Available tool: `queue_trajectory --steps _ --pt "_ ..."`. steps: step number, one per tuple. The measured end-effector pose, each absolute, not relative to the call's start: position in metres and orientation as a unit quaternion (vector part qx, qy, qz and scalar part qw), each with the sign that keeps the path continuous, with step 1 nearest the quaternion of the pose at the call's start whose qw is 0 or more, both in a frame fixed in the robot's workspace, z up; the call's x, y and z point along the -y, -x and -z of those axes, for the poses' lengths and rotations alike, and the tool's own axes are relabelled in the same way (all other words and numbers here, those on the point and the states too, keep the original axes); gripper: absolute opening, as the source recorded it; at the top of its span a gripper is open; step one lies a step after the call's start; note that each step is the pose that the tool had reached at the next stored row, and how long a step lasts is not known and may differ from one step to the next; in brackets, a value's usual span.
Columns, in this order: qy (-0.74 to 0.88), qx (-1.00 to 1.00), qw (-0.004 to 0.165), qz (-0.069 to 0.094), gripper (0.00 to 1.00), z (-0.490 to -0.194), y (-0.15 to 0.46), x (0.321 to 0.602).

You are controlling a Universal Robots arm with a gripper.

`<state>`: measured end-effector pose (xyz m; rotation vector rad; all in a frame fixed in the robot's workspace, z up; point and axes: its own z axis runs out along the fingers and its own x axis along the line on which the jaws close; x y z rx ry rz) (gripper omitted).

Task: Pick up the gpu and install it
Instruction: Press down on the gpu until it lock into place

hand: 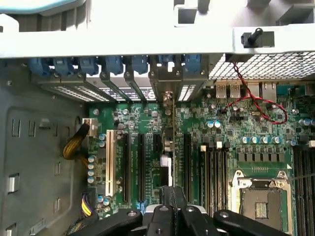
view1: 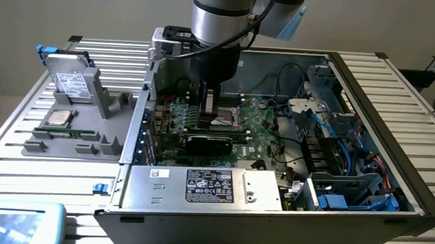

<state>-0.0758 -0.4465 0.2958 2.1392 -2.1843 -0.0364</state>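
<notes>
My gripper (view1: 208, 99) is lowered into the open computer case (view1: 399, 110), over the expansion slots of the green motherboard (view1: 255, 130). It is shut on the gpu (hand: 170, 142), which shows edge-on in the wrist view as a thin upright card. The card runs from my black fingers (hand: 165, 216) towards the rear slot brackets (hand: 167, 78). It stands in line between two black slots (hand: 187, 167), with its metal end at the bracket opening. Whether its lower edge sits in a slot is hidden.
On the exterior view's left, a grey fixture (view1: 73, 141) holds a silver hard drive (view1: 72, 82), a processor (view1: 59, 117) and a memory stick (view1: 54, 128). The power supply (view1: 206, 186) lies at the case front, with cables and drive bays (view1: 349, 187) on the right. The processor socket (hand: 261, 201) is beside the slots.
</notes>
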Motion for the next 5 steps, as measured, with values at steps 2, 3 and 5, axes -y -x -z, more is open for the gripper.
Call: queue_trajectory --steps 2,3,5 --pt "-0.699 0.714 0.042 0.012 0.12 -0.2958 0.0758 0.4465" --pt "-0.699 0.714 0.042 0.012 0.12 -0.2959 0.0758 0.4465" --pt "-0.699 0.714 0.042 0.012 0.12 -0.2959 0.0758 0.4465"
